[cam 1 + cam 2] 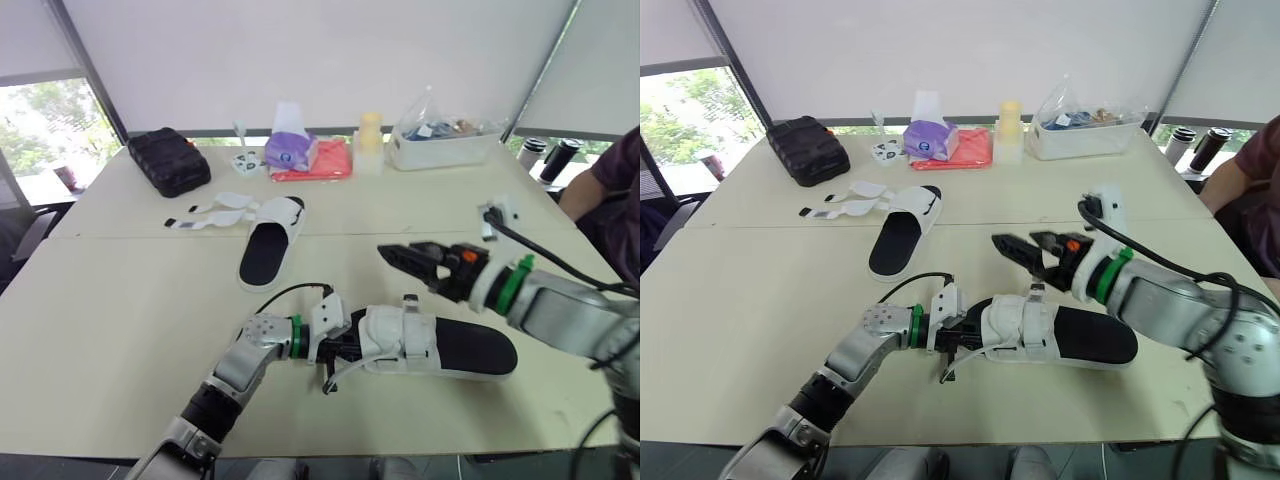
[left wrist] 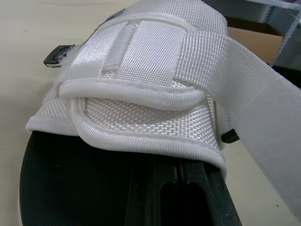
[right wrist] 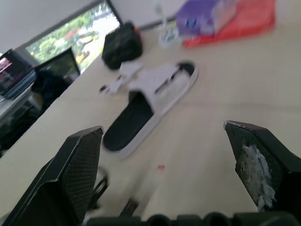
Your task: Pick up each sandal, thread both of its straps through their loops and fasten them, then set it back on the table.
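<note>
— Where are your two sandals?

— The near sandal point(image 1: 440, 347) lies flat on the table point(image 1: 120, 330) close to the front edge, its white upper toward your left arm and its black footbed running off to your right; the far sandal point(image 1: 268, 245) lies further back and to the left, well apart from the first, its straps point(image 1: 215, 212) lying open and splayed flat on the table toward your left.

— And your left gripper?

— Your left gripper point(image 1: 335, 352) is right up against the white upper of the near sandal; it is shut; in your left wrist view the upper sits close, one band folded across it, and a wide loose strap point(image 2: 263, 117) runs off to the side.

— Your right one?

— Your right gripper point(image 1: 400, 256) hovers above the table just behind the near sandal, touching nothing; its two black fingers point(image 3: 77, 165) stand wide apart with the far sandal showing between them.

— Anything else on the table?

— Along the back edge: a black case point(image 1: 168, 160), a purple tissue box point(image 1: 290, 150) beside a red pouch point(image 1: 325, 160), and a clear bin point(image 1: 440, 145); a person's sleeve point(image 1: 610, 170) shows at your right.
</note>
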Controlling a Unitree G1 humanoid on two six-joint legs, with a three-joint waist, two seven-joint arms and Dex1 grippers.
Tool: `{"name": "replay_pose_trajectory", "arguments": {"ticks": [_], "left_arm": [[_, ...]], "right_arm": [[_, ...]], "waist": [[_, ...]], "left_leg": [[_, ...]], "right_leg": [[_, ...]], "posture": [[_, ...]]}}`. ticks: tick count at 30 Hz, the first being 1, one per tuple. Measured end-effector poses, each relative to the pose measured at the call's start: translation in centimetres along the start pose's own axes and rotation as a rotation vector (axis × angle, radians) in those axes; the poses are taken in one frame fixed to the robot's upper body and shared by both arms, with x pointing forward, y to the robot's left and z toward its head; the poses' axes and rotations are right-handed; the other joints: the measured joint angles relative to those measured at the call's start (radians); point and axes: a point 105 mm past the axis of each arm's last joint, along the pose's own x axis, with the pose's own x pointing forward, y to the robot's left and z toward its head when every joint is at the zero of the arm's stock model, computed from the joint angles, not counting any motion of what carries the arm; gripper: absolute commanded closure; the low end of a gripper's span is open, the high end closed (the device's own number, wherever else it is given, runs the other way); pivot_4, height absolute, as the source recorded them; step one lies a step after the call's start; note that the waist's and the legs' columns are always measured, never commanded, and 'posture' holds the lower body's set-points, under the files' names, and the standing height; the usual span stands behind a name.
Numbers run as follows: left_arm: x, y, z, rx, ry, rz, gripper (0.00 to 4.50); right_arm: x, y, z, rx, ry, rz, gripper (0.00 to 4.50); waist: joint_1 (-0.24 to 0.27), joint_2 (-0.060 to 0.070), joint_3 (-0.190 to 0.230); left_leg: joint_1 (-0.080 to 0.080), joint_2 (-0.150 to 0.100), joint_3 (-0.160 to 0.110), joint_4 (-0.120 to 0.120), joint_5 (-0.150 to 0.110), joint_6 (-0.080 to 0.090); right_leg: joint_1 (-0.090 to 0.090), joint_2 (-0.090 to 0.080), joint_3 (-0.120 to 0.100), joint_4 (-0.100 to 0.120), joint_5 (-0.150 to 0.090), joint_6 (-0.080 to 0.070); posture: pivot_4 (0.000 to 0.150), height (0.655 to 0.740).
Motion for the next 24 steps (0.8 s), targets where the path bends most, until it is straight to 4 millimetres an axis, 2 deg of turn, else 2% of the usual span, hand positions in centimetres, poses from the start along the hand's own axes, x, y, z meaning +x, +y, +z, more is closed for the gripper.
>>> {"name": "replay_pose_trajectory", "arguments": {"ticks": [2, 5, 6, 7, 8, 10, 11, 17, 20, 24], "left_arm": [[0.2, 0.1, 0.0, -0.001, -0.005, -0.001, 4.50], [0.4, 0.2, 0.0, -0.007, -0.010, -0.002, 4.50], [0.6, 0.2, 0.0, -0.010, -0.013, -0.003, 4.50], [0.7, 0.1, 0.0, -0.011, -0.017, -0.004, 4.50], [0.8, 0.1, 0.0, -0.011, -0.020, -0.001, 4.50], [0.9, -0.3, 0.0, -0.008, -0.029, 0.015, 4.50], [1.0, -0.5, 0.0, -0.007, -0.032, 0.022, 4.50], [1.0, -2.1, 0.4, -0.004, -0.045, 0.082, 4.50], [0.9, -2.9, 0.6, -0.003, -0.039, 0.100, 4.50], [0.6, -3.8, 0.5, -0.034, -0.034, 0.121, 4.50]], "right_arm": [[-0.6, 1.1, -0.5, 0.011, 0.037, 0.032, 0.04], [-0.8, 1.2, -0.4, -0.039, 0.034, 0.016, 0.04], [-0.6, 0.7, 0.6, -0.111, -0.010, -0.024, 0.04], [-0.2, 0.0, 1.5, -0.239, -0.053, -0.075, 0.04], [0.3, -1.3, 3.3, -0.406, -0.127, -0.168, 0.04], [0.5, -2.8, 6.0, -0.559, -0.272, -0.270, 0.04], [0.7, -3.3, 6.4, -0.584, -0.318, -0.294, 0.04], [3.1, -5.8, 5.4, -0.583, -0.478, -0.362, 0.04], [3.6, -6.1, 5.5, -0.587, -0.514, -0.350, 0.04], [3.3, -7.1, 5.7, -0.612, -0.514, -0.358, 0.04]], "waist": [[0.000, 0.000, 0.000], [0.000, 0.000, 0.000], [0.001, 0.000, 0.000], [0.001, 0.000, 0.000], [-0.001, 0.002, 0.000], [-0.001, 0.001, -0.001], [-0.001, 0.001, -0.001], [-0.004, 0.002, -0.001], [-0.005, 0.003, -0.002], [-0.008, 0.003, -0.002]], "left_leg": [[0.000, 0.000, 0.000, 0.000, 0.000, 0.001], [0.001, -0.001, 0.001, 0.001, 0.001, 0.002], [0.000, -0.003, 0.001, 0.001, 0.002, 0.004], [0.000, -0.005, 0.002, 0.001, 0.002, 0.005], [0.000, -0.009, 0.001, 0.001, 0.002, 0.005], [0.001, -0.010, 0.001, 0.001, 0.001, 0.007], [0.001, -0.010, 0.001, 0.000, 0.001, 0.007], [-0.006, -0.011, 0.002, -0.005, 0.004, 0.002], [-0.016, -0.012, 0.002, -0.006, 0.004, 0.002], [-0.016, -0.011, 0.003, -0.011, 0.004, 0.001]], "right_leg": [[0.002, 0.000, -0.001, -0.004, 0.001, 0.003], [0.004, 0.000, -0.001, -0.007, 0.003, 0.006], [0.004, -0.002, -0.001, -0.007, 0.004, 0.007], [0.003, -0.003, -0.001, -0.007, 0.004, 0.008], [0.002, -0.004, 0.000, -0.007, 0.004, 0.010], [0.001, -0.006, 0.000, -0.007, 0.004, 0.016], [0.001, -0.006, 0.000, -0.007, 0.003, 0.017], [-0.005, -0.008, 0.002, -0.007, 0.003, 0.017], [-0.017, -0.008, 0.003, -0.008, 0.003, 0.016], [-0.018, -0.008, 0.003, -0.010, 0.003, 0.016]], "posture": [[0.150, 0.7400], [0.150, 0.7400], [0.150, 0.7400], [0.150, 0.7400], [0.150, 0.7400], [0.150, 0.7400], [0.150, 0.7400], [0.150, 0.7400], [0.150, 0.7400], [0.150, 0.7400]]}}
